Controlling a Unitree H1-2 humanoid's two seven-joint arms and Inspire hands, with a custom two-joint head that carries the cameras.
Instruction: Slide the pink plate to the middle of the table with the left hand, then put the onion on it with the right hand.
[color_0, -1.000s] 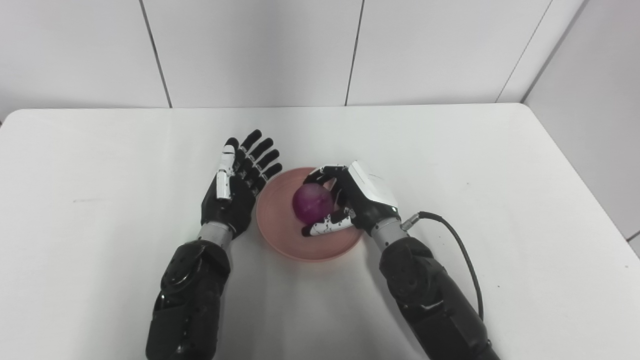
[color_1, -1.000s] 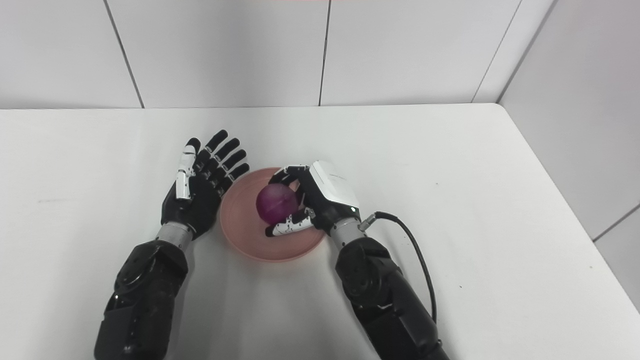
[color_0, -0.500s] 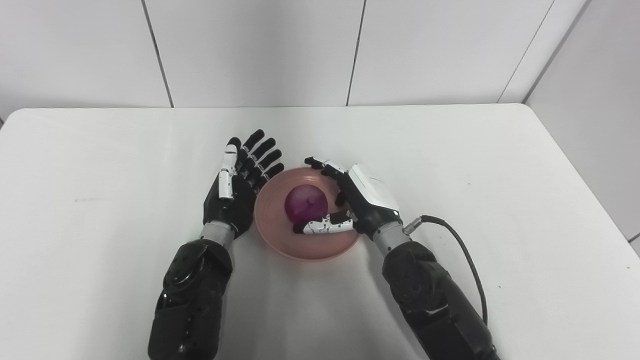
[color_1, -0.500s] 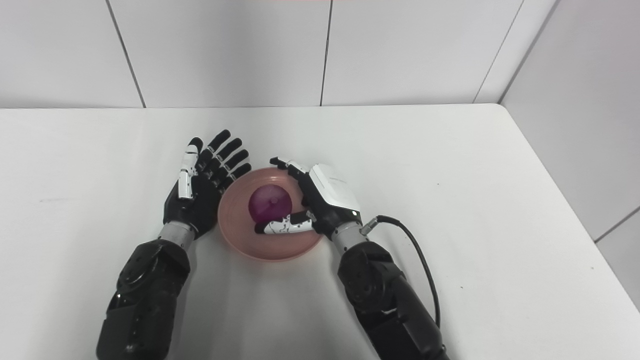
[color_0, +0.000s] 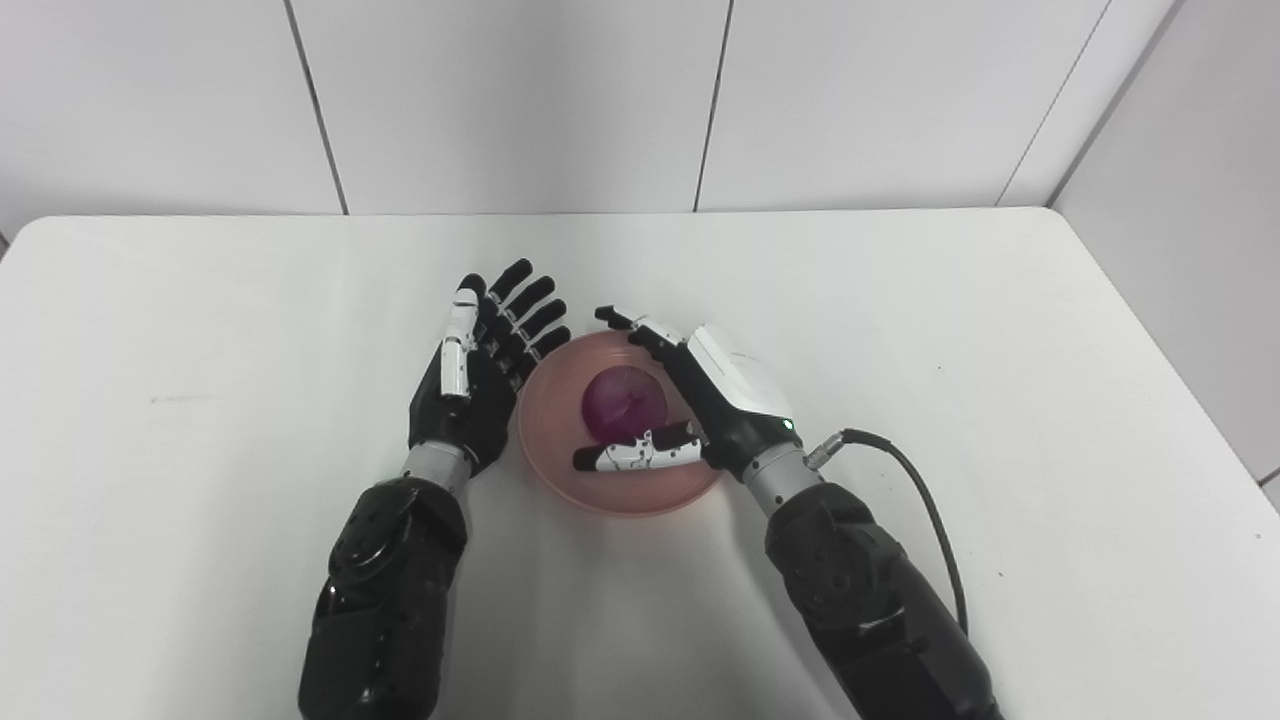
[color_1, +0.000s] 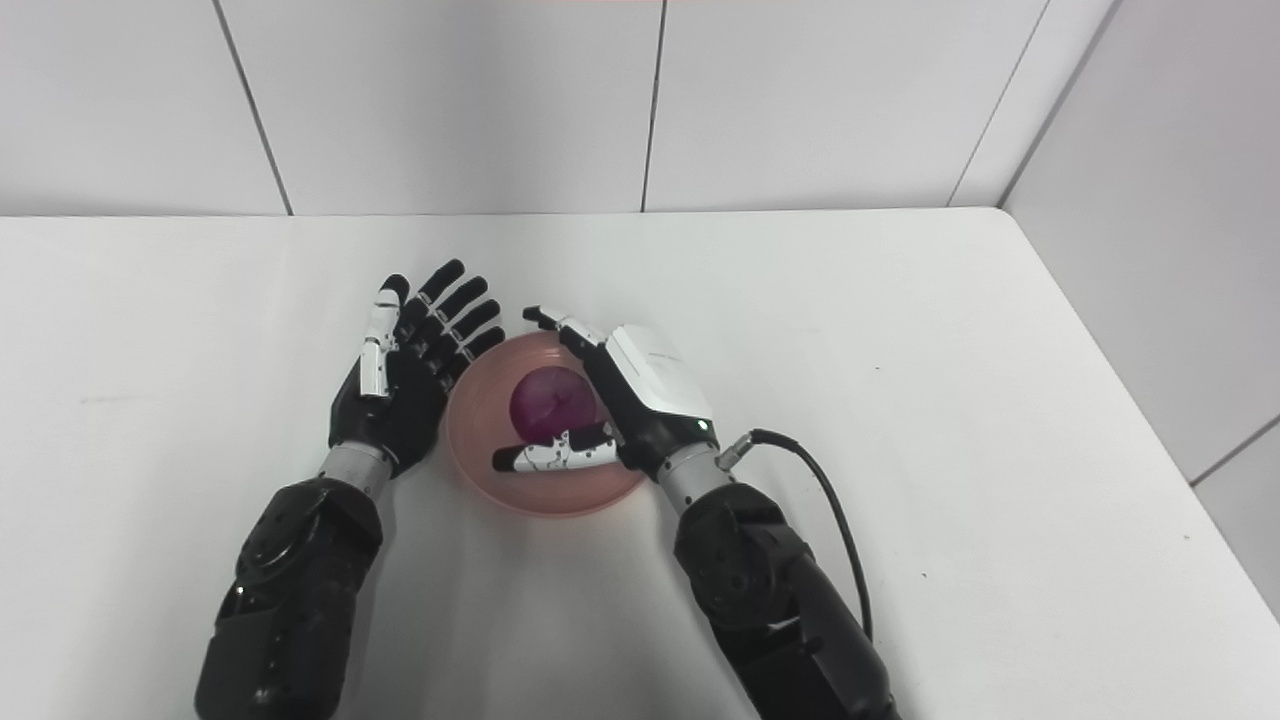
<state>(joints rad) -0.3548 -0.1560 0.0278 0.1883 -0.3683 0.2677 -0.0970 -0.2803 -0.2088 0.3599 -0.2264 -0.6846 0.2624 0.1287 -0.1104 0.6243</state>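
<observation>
The pink plate (color_0: 560, 465) sits near the middle of the white table. The purple onion (color_0: 623, 402) rests in the plate's centre. My right hand (color_0: 700, 395) is open over the plate's right side, its fingers stretched past the onion on the far side and its thumb lying across the plate in front of the onion. My left hand (color_0: 482, 365) is open, fingers spread, lying just left of the plate's rim. The same scene shows in the right eye view, with the onion (color_1: 548, 400) free between the right hand's fingers and thumb.
The white table (color_0: 1000, 330) ends at a tiled wall behind and a grey wall on the right. A black cable (color_0: 925, 500) loops from my right wrist over the table.
My right hand has opened and let go of the onion, which now rests on the plate. The left hand has hardly moved.
</observation>
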